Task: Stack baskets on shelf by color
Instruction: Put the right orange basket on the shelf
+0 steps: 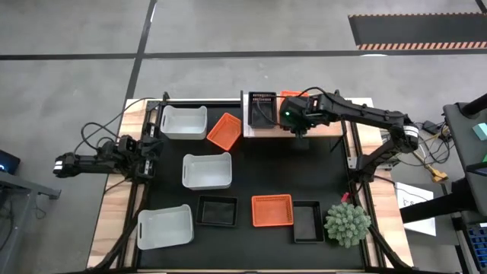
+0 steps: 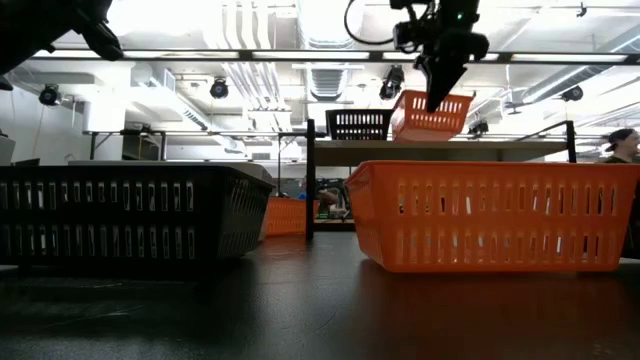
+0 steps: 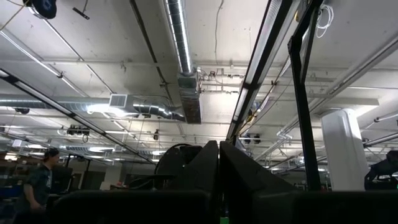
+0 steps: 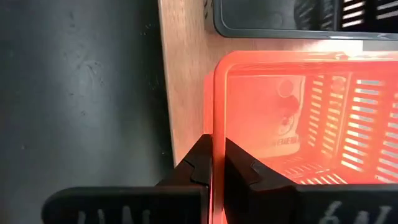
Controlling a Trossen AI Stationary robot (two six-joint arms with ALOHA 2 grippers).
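While the right gripper (image 4: 217,163) pinches the near rim of a red-orange slotted plastic basket (image 4: 298,118) between its closed fingers (image 4: 198,163), that basket sits tilted on the light-wood board shelf (image 1: 255,131) at the far edge of the black mat surface (image 1: 251,179), just beside a black slotted plastic basket (image 1: 262,109) that also stands on the shelf. Counting by colour in the high view gives three white rectangular plastic baskets, three red-orange ones and three black ones, nine in all. The whites lie on the left half of the surface: one at the far left (image 1: 183,122), one in the middle (image 1: 207,171), one at the near left corner (image 1: 164,227). Besides the one in the gripper, a second red-orange basket (image 1: 224,132) lies tilted between the far white one and the shelf, and a third (image 1: 272,211) rests flat in the near row. Two more black baskets lie in that near row, one (image 1: 217,210) to the left of the flat red-orange one and one (image 1: 307,221) to its right. A single green spiky plant (image 1: 348,223) stands at the near right corner, just beside the right-hand black basket. The left gripper (image 1: 152,152) waits off the left edge of the mat, its fingers (image 3: 208,168) pressed together on nothing and aimed up at the ceiling.
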